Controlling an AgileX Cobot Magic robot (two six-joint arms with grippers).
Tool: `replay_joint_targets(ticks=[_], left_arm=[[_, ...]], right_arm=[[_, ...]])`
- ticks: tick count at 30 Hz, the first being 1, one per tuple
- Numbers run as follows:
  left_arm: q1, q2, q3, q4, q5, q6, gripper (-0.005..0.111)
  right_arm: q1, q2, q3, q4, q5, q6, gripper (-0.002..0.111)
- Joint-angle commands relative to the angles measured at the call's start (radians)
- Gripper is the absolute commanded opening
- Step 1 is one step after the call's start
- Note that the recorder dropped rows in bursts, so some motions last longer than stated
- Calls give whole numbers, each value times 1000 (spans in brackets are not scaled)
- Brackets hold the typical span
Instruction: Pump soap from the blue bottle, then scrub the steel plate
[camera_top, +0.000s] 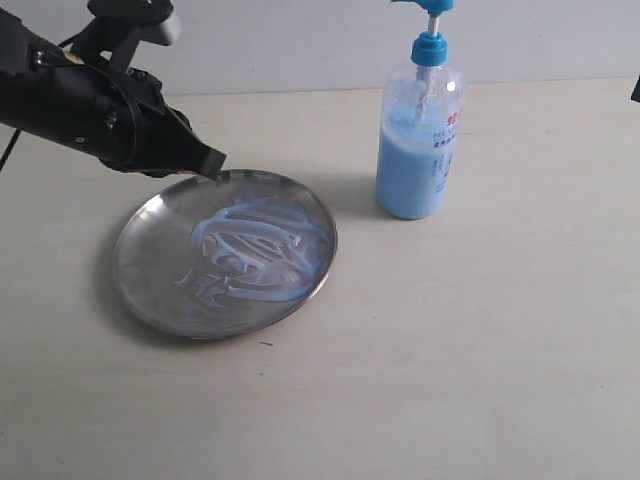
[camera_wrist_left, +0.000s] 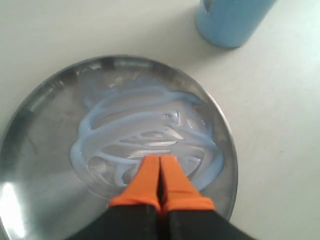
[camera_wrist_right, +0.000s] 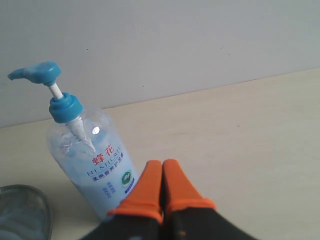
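On the table (camera_top: 480, 350), one steel plate (camera_top: 150, 250), one blue bottle (camera_top: 415, 150), left tool (camera_wrist_left: 159, 162) and right tool (camera_wrist_right: 162, 167) closed, empty.

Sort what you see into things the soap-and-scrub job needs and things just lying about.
Job: round shiny steel plate; pale blue soap streaks on it; tall clear blue-pump bottle; orange-tipped left gripper.
Lying about: nothing loose, only the beige tabletop.
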Motion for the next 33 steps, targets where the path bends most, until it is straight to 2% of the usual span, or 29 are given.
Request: replay_joint_targets(ticks=[1, 7, 14, 22, 29, 33], left_arm=[[2, -65, 33, -36, -38, 0, 0], [2, -156, 86, -77, -71, 0, 0], [2, -263, 90, -92, -55, -2, 0], [7, -415, 90, -39, 25, -5, 0], [70, -536, 90, 95, 53, -213, 0], [125, -566, 90, 99, 114, -230, 0]], right_arm=[[-5, 0, -11, 4, -10, -3, 0], [-5, 0, -11, 4, -10, -3, 0], [-5, 0, -11, 4, -10, -5, 0], [-5, 0, -11, 4, -10, -5, 0], [-5, 0, -11, 4, -10, -5, 0], [-5, 0, -11, 4, -10, -5, 0]])
